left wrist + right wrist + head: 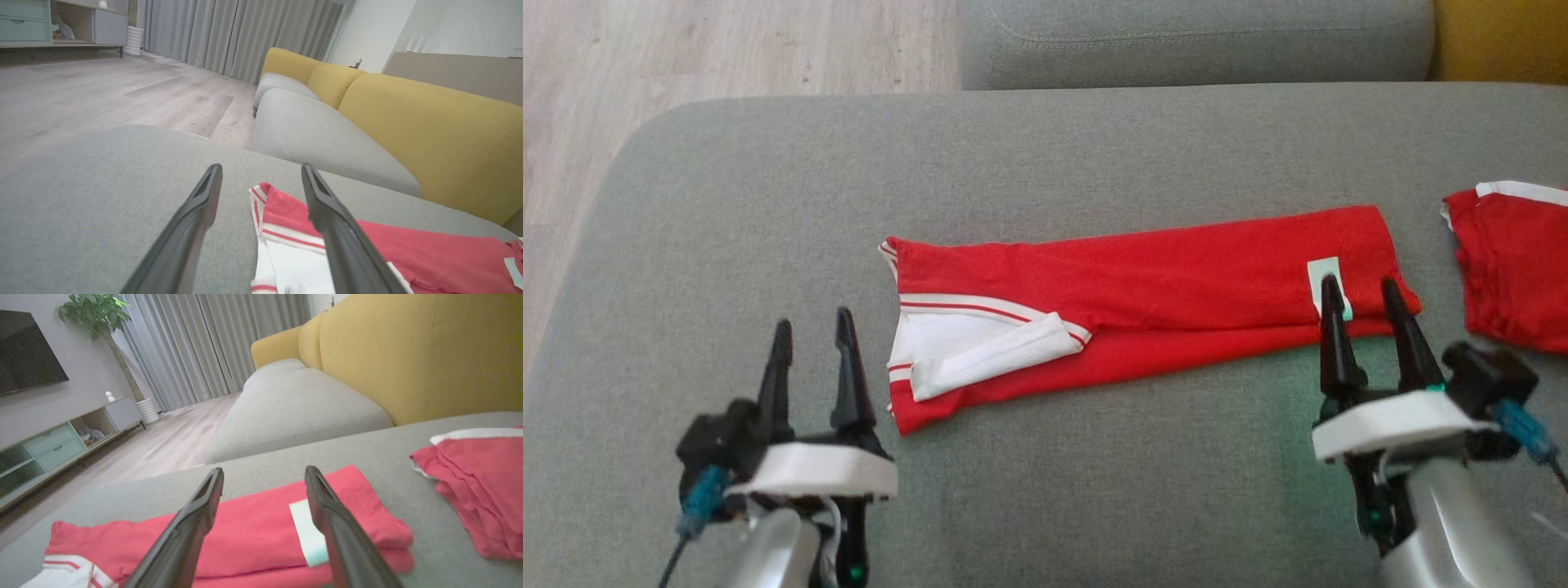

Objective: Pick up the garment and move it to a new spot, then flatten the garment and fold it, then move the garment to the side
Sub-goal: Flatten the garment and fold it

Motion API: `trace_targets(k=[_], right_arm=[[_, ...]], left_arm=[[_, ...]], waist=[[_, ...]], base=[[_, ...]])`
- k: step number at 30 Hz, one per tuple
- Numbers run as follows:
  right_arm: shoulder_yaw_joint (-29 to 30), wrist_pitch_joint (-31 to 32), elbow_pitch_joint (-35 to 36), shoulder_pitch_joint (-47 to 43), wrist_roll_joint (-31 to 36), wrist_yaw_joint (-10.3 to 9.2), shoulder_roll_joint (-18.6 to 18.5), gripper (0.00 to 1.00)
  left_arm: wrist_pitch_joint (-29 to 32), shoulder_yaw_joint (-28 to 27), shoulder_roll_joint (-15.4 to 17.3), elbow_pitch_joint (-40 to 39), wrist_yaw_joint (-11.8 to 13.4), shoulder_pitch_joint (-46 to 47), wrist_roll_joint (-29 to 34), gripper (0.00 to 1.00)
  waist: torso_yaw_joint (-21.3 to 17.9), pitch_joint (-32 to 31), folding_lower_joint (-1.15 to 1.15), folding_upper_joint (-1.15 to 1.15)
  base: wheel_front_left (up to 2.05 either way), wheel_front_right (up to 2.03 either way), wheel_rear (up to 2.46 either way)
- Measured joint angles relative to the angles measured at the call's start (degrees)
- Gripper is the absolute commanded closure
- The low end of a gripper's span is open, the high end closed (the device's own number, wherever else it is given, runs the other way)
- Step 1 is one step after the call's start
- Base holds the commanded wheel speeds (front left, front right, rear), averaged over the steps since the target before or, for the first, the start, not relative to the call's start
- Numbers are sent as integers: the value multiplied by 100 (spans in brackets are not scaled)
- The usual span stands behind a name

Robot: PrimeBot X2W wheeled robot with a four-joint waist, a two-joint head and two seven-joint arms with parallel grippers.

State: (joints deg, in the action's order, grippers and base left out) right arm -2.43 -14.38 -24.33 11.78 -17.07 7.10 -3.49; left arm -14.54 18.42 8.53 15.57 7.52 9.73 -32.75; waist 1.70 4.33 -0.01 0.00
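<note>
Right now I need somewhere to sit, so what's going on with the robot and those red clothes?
The robot is partway through folding a red garment on the grey cushion. It lies folded into a long strip. Both arms' jaws are open and hold nothing: the left gripper sits by the white-trimmed end, and the right gripper is over the end with the label. A second red piece lies apart at the robot's right.

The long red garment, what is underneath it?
The grey cushion lies under the long red garment. Whether anything else sits beneath cannot be seen; the folded cloth covers it.
</note>
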Motion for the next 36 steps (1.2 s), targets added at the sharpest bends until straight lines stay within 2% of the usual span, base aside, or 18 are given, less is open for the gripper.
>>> trace_targets(k=[6, 9, 13, 22, 30, 31, 32, 33, 36], right_arm=[[99, 0, 115, -88, 164, 1, 30, 0], [368, 3, -207, 108, 443, 1, 57, 0], [1032, 282, -906, 624, 869, 1, 57, 0], [2501, 542, -2404, 1586, 1748, 1, 53, 0], [2718, 472, -3242, 2013, 2072, 1, 5, 0], [2731, 423, -3339, 2073, 2105, 1, 0, 27], [2744, 374, -3412, 2107, 2139, 1, -2, 82], [2750, 301, -3457, 2129, 2182, 1, -1, 100], [2837, 175, -3513, 2156, 2357, 1, 37, 100]], left_arm=[[0, -433, -334, 108, -426, -44, 509, 0], [0, -567, -392, 126, -580, 69, 737, 0], [0, -658, -477, 164, -759, 254, 913, 0], [0, -713, -568, 315, -926, 354, 1077, 0], [0, -775, -582, 364, -962, 487, 1141, 0], [0, -791, -582, 369, -962, 504, 1156, 0], [0, -804, -584, 369, -962, 522, 1156, 0], [0, -821, -586, 369, -961, 536, 1156, 0], [0, -846, -587, 368, -961, 537, 1154, 0]], waist=[[22, 82, 0, 0], [37, 186, 0, 0], [65, 371, 1, 0], [222, 770, 2, 0], [296, 875, 1, 0], [287, 873, 1, 0], [276, 864, 1, 0], [262, 852, 1, 0], [204, 805, 1, 0]], base=[[0, 0, 0], [0, 0, 0], [0, 0, 0], [0, 0, 0], [0, 0, 0], [0, 0, 0], [0, 0, 0], [0, 0, 0], [0, 0, 0]])
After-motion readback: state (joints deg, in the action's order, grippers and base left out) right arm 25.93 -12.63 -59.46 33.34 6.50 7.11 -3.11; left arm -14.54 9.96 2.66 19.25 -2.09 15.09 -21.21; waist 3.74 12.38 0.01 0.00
